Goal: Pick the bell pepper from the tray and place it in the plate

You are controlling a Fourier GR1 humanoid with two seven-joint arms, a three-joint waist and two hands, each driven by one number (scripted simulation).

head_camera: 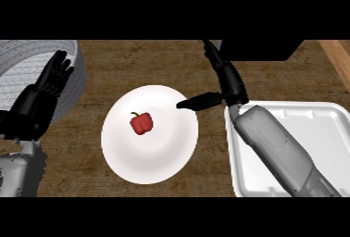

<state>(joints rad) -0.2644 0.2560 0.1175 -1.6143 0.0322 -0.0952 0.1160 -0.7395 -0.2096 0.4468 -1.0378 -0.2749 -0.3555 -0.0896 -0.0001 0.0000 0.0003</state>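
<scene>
Nearest, both grey forearms come in from the lower edge. The right one lies diagonally over the white tray [328, 125] at right; the tray's bare floor shows nothing in it, though the arm hides part. Left of the tray, mid-table, sits the white plate [150, 162], and the red bell pepper [141, 123] lies on it, a bit up and left of centre, stem pointing up-left, apart from any hand. So the placing looks done, judging by where things lie. Just beyond the plate's right rim the right hand [205, 100] hangs above the wooden table [137, 60], holding nothing; one dark digit points left toward the plate, other fingers run up and away toward the far edge, fairly straight, so read it as spread and not pinching. Probably positioned there because it is next to the drop spot. At far left the left hand [51, 78] rests with fingers straight up, spread, next to a grey ribbed round container [21, 55], cut off by the edge; contents cannot tell. Far right, a dark block and a pale wood strip.
</scene>
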